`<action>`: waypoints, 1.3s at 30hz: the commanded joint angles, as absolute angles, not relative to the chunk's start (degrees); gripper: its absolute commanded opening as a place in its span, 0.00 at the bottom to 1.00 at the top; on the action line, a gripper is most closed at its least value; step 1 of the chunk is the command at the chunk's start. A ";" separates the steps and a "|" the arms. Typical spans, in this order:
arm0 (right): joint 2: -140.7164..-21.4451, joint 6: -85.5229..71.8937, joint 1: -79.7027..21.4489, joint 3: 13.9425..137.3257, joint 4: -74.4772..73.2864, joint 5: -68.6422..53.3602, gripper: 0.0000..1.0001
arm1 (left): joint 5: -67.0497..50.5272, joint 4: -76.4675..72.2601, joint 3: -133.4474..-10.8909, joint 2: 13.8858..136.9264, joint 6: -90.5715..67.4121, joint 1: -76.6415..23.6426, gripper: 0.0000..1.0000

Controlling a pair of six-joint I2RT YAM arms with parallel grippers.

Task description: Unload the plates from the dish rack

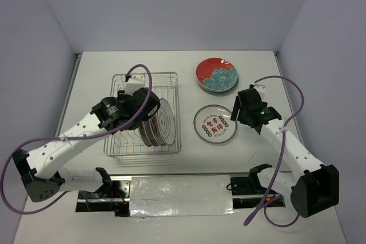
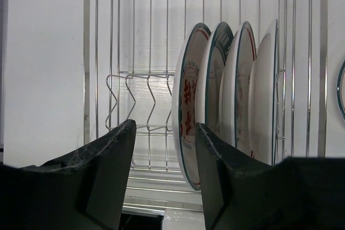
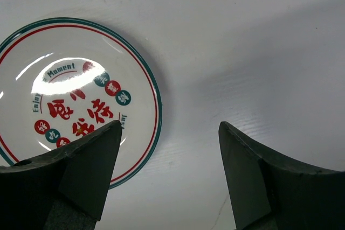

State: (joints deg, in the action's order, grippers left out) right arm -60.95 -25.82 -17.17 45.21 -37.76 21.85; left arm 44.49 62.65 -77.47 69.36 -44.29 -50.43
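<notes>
While round white ceramic plates (image 2: 186, 106) stand on edge in the rectangular silver wire dish rack (image 1: 166, 75), your left gripper (image 2: 164, 133) is over the rack beside them.
Both grippers' jaws are apart; your right gripper (image 3: 170, 133) hovers beside a flat red-lettered white plate (image 3: 70, 95).

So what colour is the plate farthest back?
The plate is red with a teal-white flower; top view.

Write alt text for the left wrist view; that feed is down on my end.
Four plates stand on edge, side by side, on the right inside the wire dish rack; the nearest shows red characters. The left arm's dark jaws stand open and empty in the foreground, in front of that plate. Bare zigzag dividers lie to the left.
</notes>
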 commanded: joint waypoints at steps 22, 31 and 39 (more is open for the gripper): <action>-54.76 -24.52 -19.60 52.03 -43.07 22.50 0.80 | 43.77 56.42 -69.61 72.33 -46.32 -48.34 0.04; -54.49 -24.08 -19.60 54.67 -44.30 21.97 0.80 | 52.20 68.09 -84.00 71.28 -46.94 -48.25 0.00; -54.23 -23.20 -19.69 58.27 -45.88 21.97 0.87 | 65.83 78.57 -106.42 78.31 -39.55 -46.49 0.00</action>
State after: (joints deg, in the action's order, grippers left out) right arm -55.53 -24.05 -19.27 54.26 -44.97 21.58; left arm 57.78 75.88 -101.25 76.14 -43.18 -47.59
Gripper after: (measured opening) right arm 0.858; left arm 0.164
